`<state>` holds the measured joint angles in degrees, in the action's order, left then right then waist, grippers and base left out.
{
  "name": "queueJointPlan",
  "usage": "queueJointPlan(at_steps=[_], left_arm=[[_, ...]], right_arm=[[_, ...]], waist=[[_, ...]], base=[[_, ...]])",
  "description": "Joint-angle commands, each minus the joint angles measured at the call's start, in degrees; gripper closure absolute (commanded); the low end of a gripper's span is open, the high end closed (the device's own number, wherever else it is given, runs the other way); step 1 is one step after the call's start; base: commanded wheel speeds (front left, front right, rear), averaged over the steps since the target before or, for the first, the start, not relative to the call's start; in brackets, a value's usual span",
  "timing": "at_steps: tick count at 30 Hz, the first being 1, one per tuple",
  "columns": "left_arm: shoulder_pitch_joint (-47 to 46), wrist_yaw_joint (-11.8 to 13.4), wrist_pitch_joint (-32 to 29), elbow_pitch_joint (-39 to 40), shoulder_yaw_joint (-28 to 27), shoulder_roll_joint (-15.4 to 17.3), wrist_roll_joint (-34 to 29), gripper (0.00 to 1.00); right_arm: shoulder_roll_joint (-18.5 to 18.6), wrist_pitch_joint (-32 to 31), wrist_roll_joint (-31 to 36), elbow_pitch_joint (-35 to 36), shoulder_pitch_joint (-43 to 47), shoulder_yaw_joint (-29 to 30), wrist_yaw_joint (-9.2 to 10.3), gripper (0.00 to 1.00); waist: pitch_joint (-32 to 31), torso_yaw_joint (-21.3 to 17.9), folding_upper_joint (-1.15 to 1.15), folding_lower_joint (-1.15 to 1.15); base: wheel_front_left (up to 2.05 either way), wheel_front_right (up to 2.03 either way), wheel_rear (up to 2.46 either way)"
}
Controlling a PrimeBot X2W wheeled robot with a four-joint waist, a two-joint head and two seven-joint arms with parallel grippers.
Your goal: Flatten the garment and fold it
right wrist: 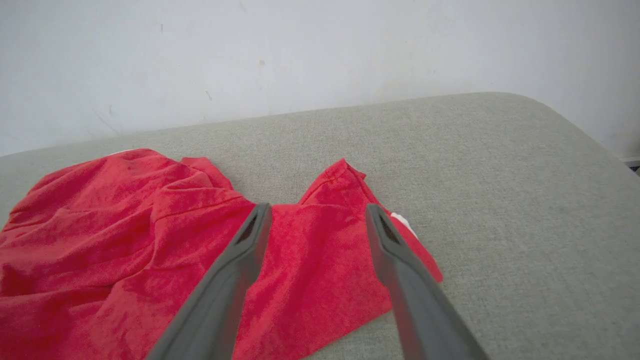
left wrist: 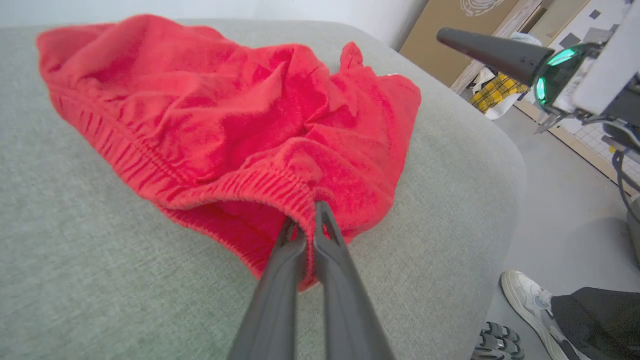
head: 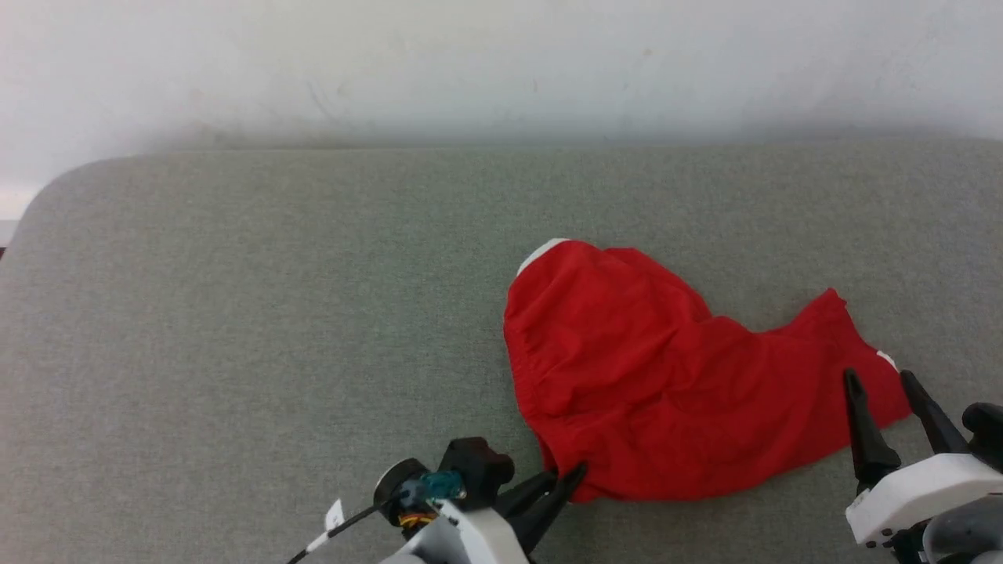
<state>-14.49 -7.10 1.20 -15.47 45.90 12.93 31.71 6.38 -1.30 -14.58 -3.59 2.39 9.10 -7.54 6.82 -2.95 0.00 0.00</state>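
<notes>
The red shorts (head: 666, 384) lie crumpled on the grey cushioned surface (head: 251, 329), right of centre, with a bit of white trim at the top left and another at the right edge. My left gripper (head: 568, 475) is at the garment's near left corner, shut on the gathered waistband (left wrist: 280, 187); the left wrist view shows red fabric pinched between its fingers (left wrist: 306, 220). My right gripper (head: 878, 378) stands open over the right end of the shorts (right wrist: 310, 250), fingers spread with nothing between them.
A pale wall runs behind the surface. In the left wrist view the surface's rounded corner drops to the floor, where a person's shoe (left wrist: 525, 295) and dark trouser leg show, with cardboard (left wrist: 450, 30) and a yellow checked cloth (left wrist: 495, 90) beyond.
</notes>
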Motion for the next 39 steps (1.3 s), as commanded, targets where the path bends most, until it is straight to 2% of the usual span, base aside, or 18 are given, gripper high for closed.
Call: queueJointPlan(at_steps=[1, 3, 9, 12, 15, 20, 22, 31, 32, 33, 39], left_arm=[[2.4, 0.5, 1.5, 2.9, -0.1, 1.8, -0.5, 1.00], [4.0, 1.2, 2.3, 4.8, -0.6, 2.3, 0.0, 1.00], [12.4, 5.1, 5.1, 19.5, -3.2, 6.8, 1.4, 1.00], [13.4, 7.1, 5.3, 25.6, -5.4, 9.5, 0.8, 1.00], [11.8, 8.2, 3.8, 27.6, -7.4, 12.0, -0.2, 1.00], [6.2, 9.5, 1.9, 22.4, -10.7, 12.7, -0.4, 1.00], [3.3, 9.0, 0.6, 17.7, -10.7, 13.7, -1.8, 1.00], [-3.2, 6.5, -6.0, -4.6, -7.7, 12.1, -2.2, 1.00], [-3.2, 6.2, -6.3, -6.0, -7.5, 11.5, -1.7, 0.62], [-3.4, 6.0, -6.0, -7.1, -7.3, 11.1, -1.7, 0.00], [-3.1, 6.3, -1.4, -10.1, -7.3, 9.3, -1.9, 0.00]], right_arm=[[0.1, 0.3, 0.3, -0.1, 0.1, 0.2, 0.05, 0.00], [0.2, 0.2, 0.2, -0.2, 0.4, 0.3, 0.05, 0.00], [0.3, -0.6, 0.4, -0.3, 2.6, 1.1, 0.05, 0.00], [0.3, -1.2, 0.6, -0.1, 2.9, 0.8, 0.05, 0.00], [0.3, -2.0, 0.7, 0.1, 2.6, 0.0, 0.05, 0.00], [0.2, -2.8, 0.8, 0.3, 1.2, -1.9, 0.05, 0.00], [0.1, -2.9, 0.8, 0.4, 0.5, -2.6, 0.05, 0.00], [-0.6, -2.5, 0.4, -0.5, -0.9, -4.6, 0.05, 0.00], [-0.5, -2.8, 0.4, -0.7, -0.9, -4.7, 0.05, 0.00], [-0.3, -3.2, 0.4, -0.8, -0.8, -4.9, 0.05, 0.00], [2.1, -5.2, 0.8, 0.3, -0.7, -6.2, 0.05, 0.00]], waist=[[-2.8, 1.8, 0.00, 0.00], [-3.5, 2.2, 0.00, 0.00], [-6.6, 4.4, 0.00, 0.00], [-6.9, 4.6, 0.00, 0.00], [-6.0, 4.1, 0.00, 0.00], [-2.7, 1.4, 0.00, 0.00], [-1.1, 0.1, 0.00, 0.00], [2.0, -2.8, 0.00, 0.00], [2.0, -2.6, 0.00, 0.00], [1.9, -2.4, 0.00, 0.00], [-0.7, 1.1, 0.00, 0.00]], base=[[0.00, 0.00, 0.00], [0.00, 0.00, 0.00], [0.00, 0.00, 0.00], [0.00, 0.00, 0.00], [0.00, 0.00, 0.00], [0.00, 0.00, 0.00], [0.00, 0.00, 0.00], [0.00, 0.00, 0.00], [0.00, 0.00, 0.00], [0.00, 0.00, 0.00], [0.00, 0.00, 0.00]])
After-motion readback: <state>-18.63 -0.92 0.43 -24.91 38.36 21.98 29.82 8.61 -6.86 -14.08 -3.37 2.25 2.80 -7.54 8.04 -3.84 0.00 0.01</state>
